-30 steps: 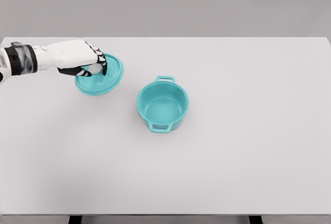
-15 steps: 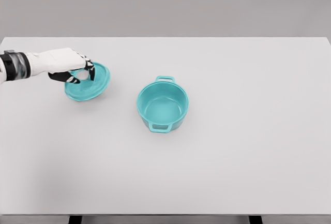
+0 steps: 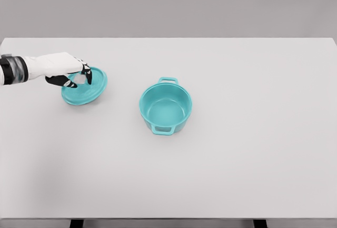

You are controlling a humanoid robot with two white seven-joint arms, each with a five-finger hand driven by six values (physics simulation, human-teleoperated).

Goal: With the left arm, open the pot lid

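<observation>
Plain white table (image 3: 253, 154) against a grey wall, teal pot (image 3: 165, 107) sitting open near the middle. Well off to its left, the left hand (image 3: 66, 70) has its fingers curled round the knob of the teal lid (image 3: 84, 86), which looks down on the tabletop

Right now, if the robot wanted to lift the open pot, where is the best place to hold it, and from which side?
Probably by one loop handle. The pot stands upright and open, with one handle on its far rim and one on its near rim. Coming from above, fingers could hook the near handle, which sticks out toward the robot; the smooth round wall offers less purchase.
</observation>
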